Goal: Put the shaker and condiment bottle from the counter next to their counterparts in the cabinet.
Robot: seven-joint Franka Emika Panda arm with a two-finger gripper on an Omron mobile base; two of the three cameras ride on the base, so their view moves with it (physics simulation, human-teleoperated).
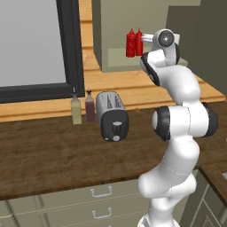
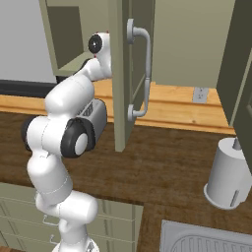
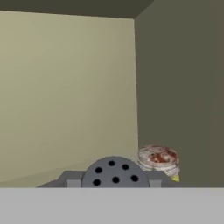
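The end effector is clamping the shaker inside the cabinet, near the red-flecked jar; the next move is calling for setting down and release.

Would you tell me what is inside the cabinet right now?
Inside the cabinet, two red bottles stand together. The gripper holds the shaker there beside another shaker. The arm covers the shelf's right part.

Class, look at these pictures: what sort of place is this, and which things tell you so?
Most likely a kitchen, rendered rather than real. A toaster stands on a long wooden counter above drawers, two red squeeze bottles sit in an open wall cabinet, and a paper towel roll stands nearby.
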